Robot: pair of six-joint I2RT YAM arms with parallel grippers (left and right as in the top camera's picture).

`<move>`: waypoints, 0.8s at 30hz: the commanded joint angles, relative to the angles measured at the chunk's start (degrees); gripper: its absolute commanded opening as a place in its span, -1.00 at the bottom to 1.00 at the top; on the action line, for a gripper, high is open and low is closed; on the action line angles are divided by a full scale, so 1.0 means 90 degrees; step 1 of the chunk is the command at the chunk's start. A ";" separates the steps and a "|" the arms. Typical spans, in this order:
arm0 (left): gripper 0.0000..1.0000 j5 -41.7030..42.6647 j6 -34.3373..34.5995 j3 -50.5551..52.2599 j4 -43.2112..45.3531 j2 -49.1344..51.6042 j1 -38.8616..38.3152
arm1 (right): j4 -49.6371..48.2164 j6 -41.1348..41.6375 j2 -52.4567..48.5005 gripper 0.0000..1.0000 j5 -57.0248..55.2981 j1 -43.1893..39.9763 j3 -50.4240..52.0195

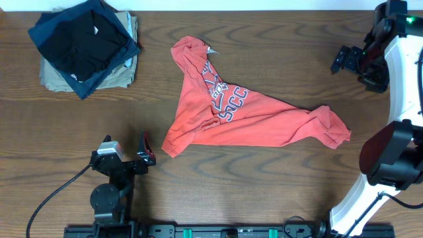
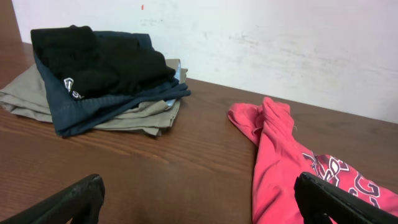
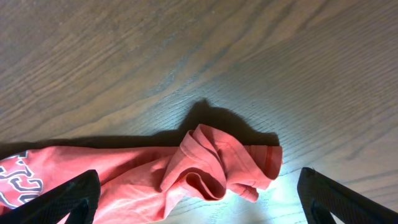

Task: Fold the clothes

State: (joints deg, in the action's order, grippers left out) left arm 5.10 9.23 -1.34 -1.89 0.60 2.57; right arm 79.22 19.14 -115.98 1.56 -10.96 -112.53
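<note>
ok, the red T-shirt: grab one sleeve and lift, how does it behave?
Probably floppy: the coral-red T-shirt lies crumpled in soft creases, so it should drape, not hold shape. Likely light: the bunched sleeve shows thin cloth folded over itself. Pushed, it would probably wrinkle up rather than slide on the wooden table.

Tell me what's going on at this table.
Nothing is being handled yet. The coral-red T-shirt lies crumpled and unfolded in the middle. The left end effector and right end effector are both open and empty, clear of it. A stack of folded dark and khaki garments sits at a far corner.
</note>
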 commanded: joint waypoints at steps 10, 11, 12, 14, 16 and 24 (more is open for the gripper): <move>0.95 0.0899 0.1472 0.0119 -0.0107 -0.0041 0.0029 | 0.0002 0.0109 0.0051 0.98 0.0066 -0.0012 -0.0007; 0.96 0.1127 0.1914 0.0119 -0.0087 -0.0039 0.0029 | 0.0002 0.0109 0.0051 0.99 0.0066 -0.0012 -0.0007; 0.96 0.1384 0.2351 0.0119 -0.0090 -0.0039 0.0027 | 0.0002 0.0109 0.0051 0.99 0.0066 -0.0012 -0.0007; 0.96 0.2038 0.2963 0.0119 -0.0078 -0.0002 0.0027 | 0.0002 0.0109 0.0051 0.98 0.0068 -0.0012 -0.0007; 0.96 0.2885 0.3009 0.0119 -0.0063 0.0102 0.0027 | 0.0002 0.0109 0.0051 0.99 0.0068 -0.0012 -0.0007; 0.96 0.4199 0.3009 0.0119 -0.0085 0.0675 0.0029 | 0.0002 0.0109 0.0051 0.99 0.0066 -0.0012 -0.0007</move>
State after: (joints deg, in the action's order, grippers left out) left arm 34.26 34.39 -1.61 -0.78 4.97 2.57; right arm 79.22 19.14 -115.98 1.76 -10.96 -112.53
